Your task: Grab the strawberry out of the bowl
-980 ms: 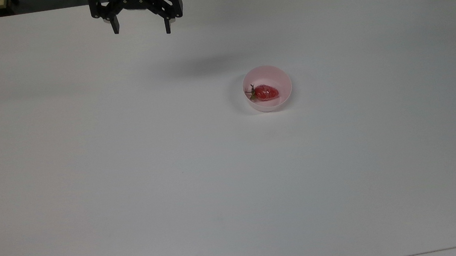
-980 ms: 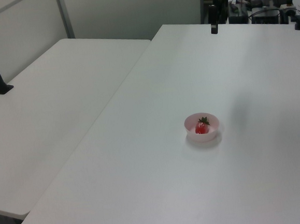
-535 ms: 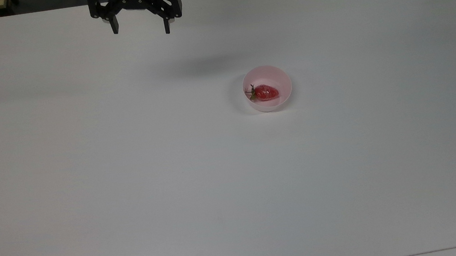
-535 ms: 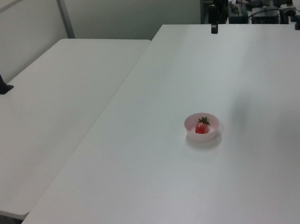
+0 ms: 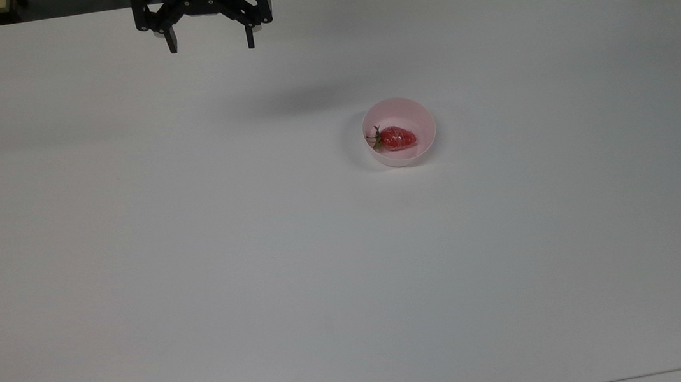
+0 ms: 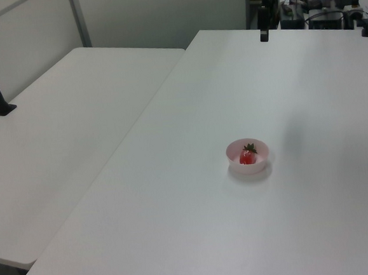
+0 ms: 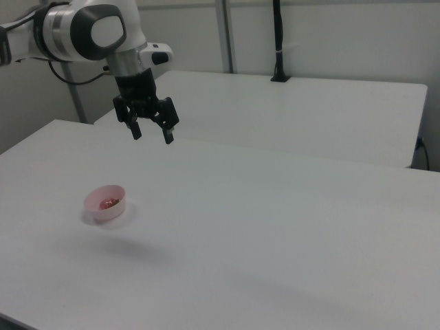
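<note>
- White worktop (image 5: 195, 265) carries one pale pink bowl (image 5: 418, 117), well in from every edge.
- Gripper (image 5: 211, 44) hangs over the top view's far edge, fingers spread, holding nothing; the right view shows the arm (image 7: 82, 31).
- Glossy red strawberry (image 5: 397, 138) lies in the bowl, green stem toward the top view's left.

A white arm (image 7: 82, 31) with grey joint covers is seen; a black end effector (image 7: 151, 133) with two thin fingers (image 7: 168, 136) is attached.

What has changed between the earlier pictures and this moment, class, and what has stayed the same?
The gripper has barely shifted, high near the top view's upper edge, jaws open and empty. Nothing was taken hold of. The strawberry lies unmoved in the bowl.
</note>
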{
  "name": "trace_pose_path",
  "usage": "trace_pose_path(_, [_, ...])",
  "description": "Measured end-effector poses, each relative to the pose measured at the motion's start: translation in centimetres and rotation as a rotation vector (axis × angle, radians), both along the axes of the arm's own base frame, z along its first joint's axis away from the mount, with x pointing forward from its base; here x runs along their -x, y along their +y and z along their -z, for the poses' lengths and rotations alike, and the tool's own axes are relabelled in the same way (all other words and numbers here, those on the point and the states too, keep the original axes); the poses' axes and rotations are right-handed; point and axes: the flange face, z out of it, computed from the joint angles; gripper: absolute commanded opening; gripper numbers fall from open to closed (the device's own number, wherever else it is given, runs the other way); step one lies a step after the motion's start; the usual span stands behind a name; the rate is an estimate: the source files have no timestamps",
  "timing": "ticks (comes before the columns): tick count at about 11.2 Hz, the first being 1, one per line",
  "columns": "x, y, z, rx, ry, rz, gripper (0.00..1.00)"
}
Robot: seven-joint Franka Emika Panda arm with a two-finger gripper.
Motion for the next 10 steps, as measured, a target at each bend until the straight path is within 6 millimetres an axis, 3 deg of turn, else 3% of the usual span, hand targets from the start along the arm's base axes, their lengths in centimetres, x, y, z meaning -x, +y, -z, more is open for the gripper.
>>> trace_pose_path(2, [-0.2, 1.1, 0.6, -0.002, 0.011, -0.022, 1.00])
trace_pose_path(5, [-1.0, 8.5, 4.3, -0.029, 0.075, -0.129, 0.92])
trace_pose_path(6, [-1.2, 11.5, 6.1, -0.027, 0.101, -0.164, 0.92])
trace_pose_path(8, [-2.0, 17.6, 10.5, -0.013, 0.094, -0.176, 0.82])
trace_pose_path(10, [-2.6, 21.6, 15.6, 0.002, 0.093, -0.189, 0.79])
